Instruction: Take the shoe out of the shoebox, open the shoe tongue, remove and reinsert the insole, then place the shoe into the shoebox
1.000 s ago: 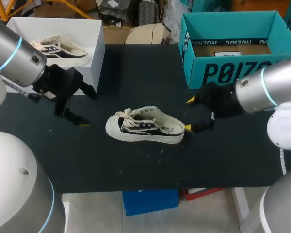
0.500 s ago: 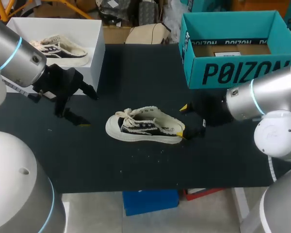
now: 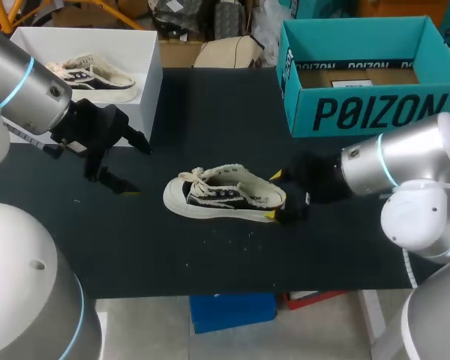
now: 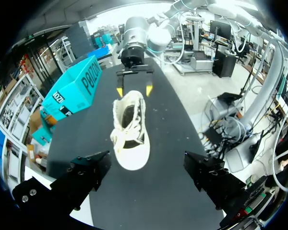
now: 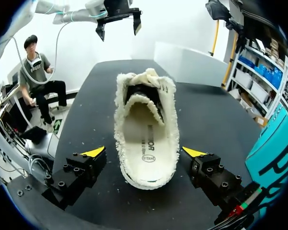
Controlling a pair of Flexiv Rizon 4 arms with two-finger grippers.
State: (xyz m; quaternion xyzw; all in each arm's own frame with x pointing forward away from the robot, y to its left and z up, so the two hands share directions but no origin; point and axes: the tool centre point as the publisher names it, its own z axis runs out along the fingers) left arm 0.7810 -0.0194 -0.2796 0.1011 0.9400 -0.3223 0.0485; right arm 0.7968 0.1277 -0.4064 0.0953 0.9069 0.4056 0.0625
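My fingertips point(image 5: 93, 152) stand apart, one on each side of the heel, with a strip of dark table point(image 3: 210, 112) showing between each tip and the sole. The right gripper point(image 5: 144, 152) is therefore holding nothing. From overhead the nearer tip looks very close to the sole, and I cannot say for certain that it is not brushing it.

The shoe point(image 5: 145, 120) lies upright on its sole in the middle of the table, out of both boxes, with its heel to the right and its toe to the left.

I judge this step to be steadying the heel so the tongue can be opened. To do it well I should close evenly on the firm sole rim rather than the frayed collar. I should keep low and centred so the shoe does not twist or tip, and press only hard enough to pin it.

The insole point(image 5: 145, 143) lies flat inside the shoe. I cannot pick out the tongue under the laces point(image 5: 146, 76).

My left gripper point(image 3: 135, 169) hangs with its fingers apart over bare table, well apart from the toe.

On writing: the insole carries a small dark print. The teal box point(image 3: 360, 112) has large dark lettering on its side and a white label inside. The white box point(image 3: 146, 45) holds a second shoe point(image 3: 90, 75) and shows no print. I cannot tell which box this shoe belongs to.
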